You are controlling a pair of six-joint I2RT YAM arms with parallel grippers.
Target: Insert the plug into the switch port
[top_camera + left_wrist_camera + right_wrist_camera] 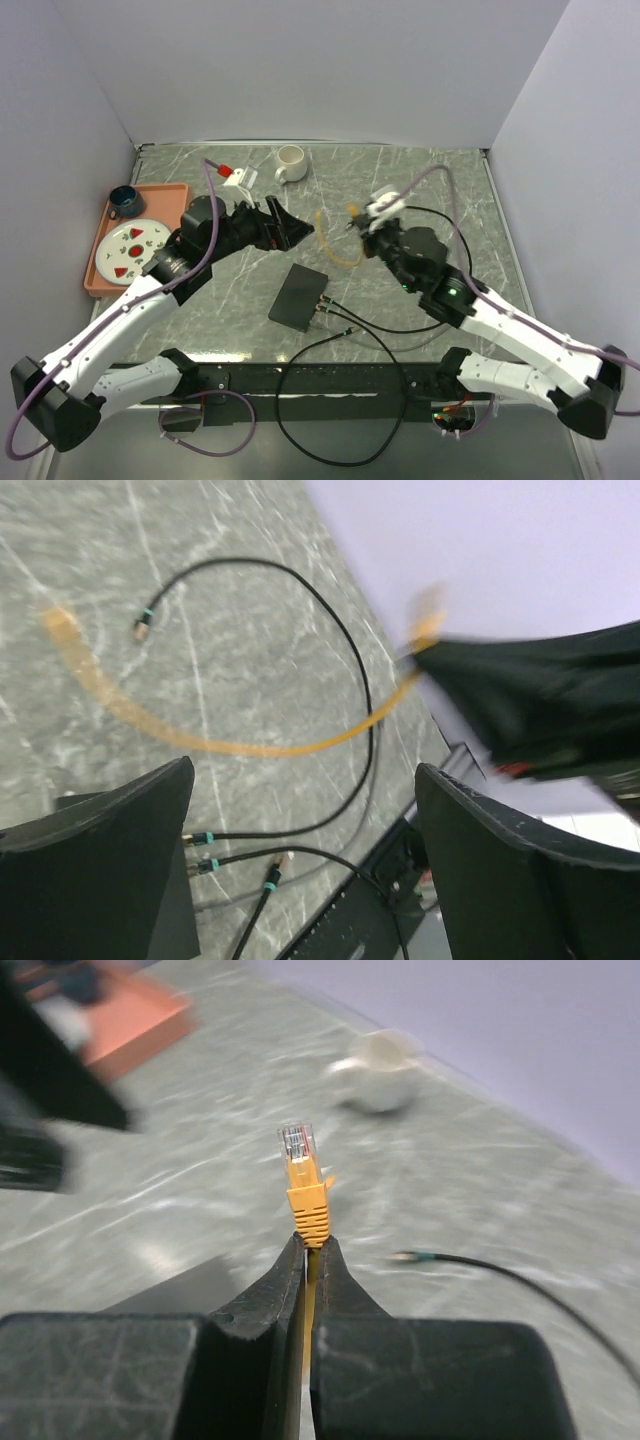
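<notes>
Nearest the arm bases, thin black cables (366,695) are being trailed across the grey marbled desk (420,180). Several of them are being fed into the narrow right-hand edge of the flat matte-black rectangular box (298,297), which is lying flat near the desk's middle. The switch port (323,299) is being carried in that same edge — too small to be made out singly.

Just beyond the box, the clear-tipped orange plug (298,1146) is being gripped by the right tool (309,1248). Its fingers are being pressed almost together on the cable right behind the plug's boot. The plug is being held well apart from the box, and the rest of its orange cable (335,250) is being left hanging in a loop above the desk.

To the left, the left tool (303,780) is being held wide open, with nothing between its fingers.

Farther off, a white plate (133,250) and a dark blue cup (125,200) are being borne by a rectangular orange tray (172,188) — and a white ceramic mug (290,163) is standing by the far wall.
</notes>
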